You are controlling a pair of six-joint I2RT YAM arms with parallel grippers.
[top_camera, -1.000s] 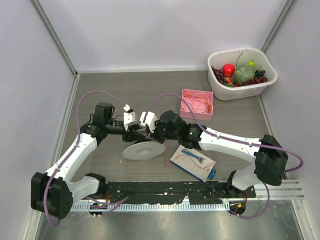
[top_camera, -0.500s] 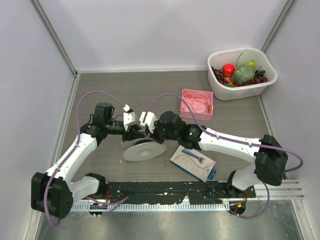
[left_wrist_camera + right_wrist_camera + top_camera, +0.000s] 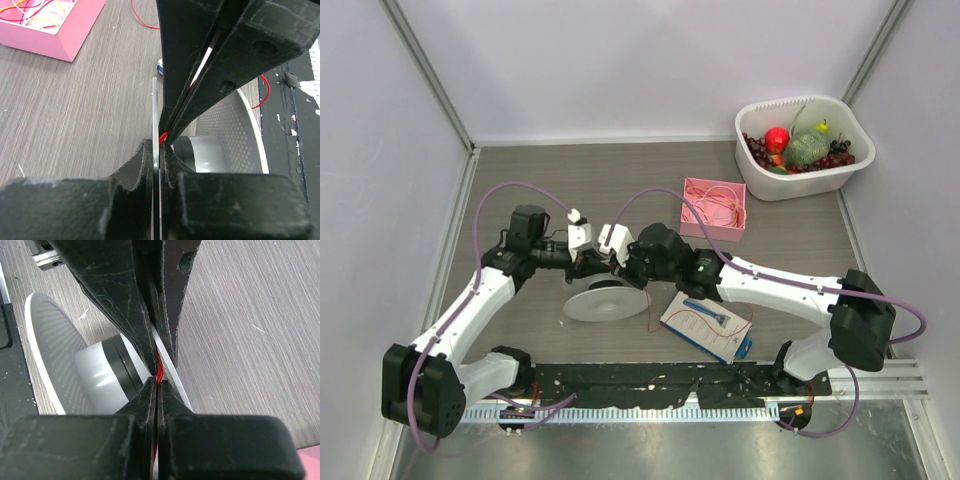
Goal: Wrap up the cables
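Note:
A white spool point(image 3: 603, 300) lies tilted on the table between both grippers. My left gripper point(image 3: 590, 263) is shut on the spool's thin white flange point(image 3: 156, 100); the jaws point(image 3: 157, 146) press on it from both sides. My right gripper point(image 3: 620, 264) faces it and is shut on the thin red wire point(image 3: 159, 371) right at the flange's rim. The wire point(image 3: 163, 135) shows as a short red bit between the two sets of fingers. A strand of it point(image 3: 652, 312) trails from the spool toward a white card point(image 3: 708, 324).
A pink box point(image 3: 713, 209) holding more thin wires stands behind the right arm. A white basin point(image 3: 804, 146) of fruit stands at the far right. The black rail point(image 3: 650, 378) runs along the near edge, and grey walls enclose the table.
The spool and both grippers have hardly moved. The left gripper has closed; the right grip is unchanged.

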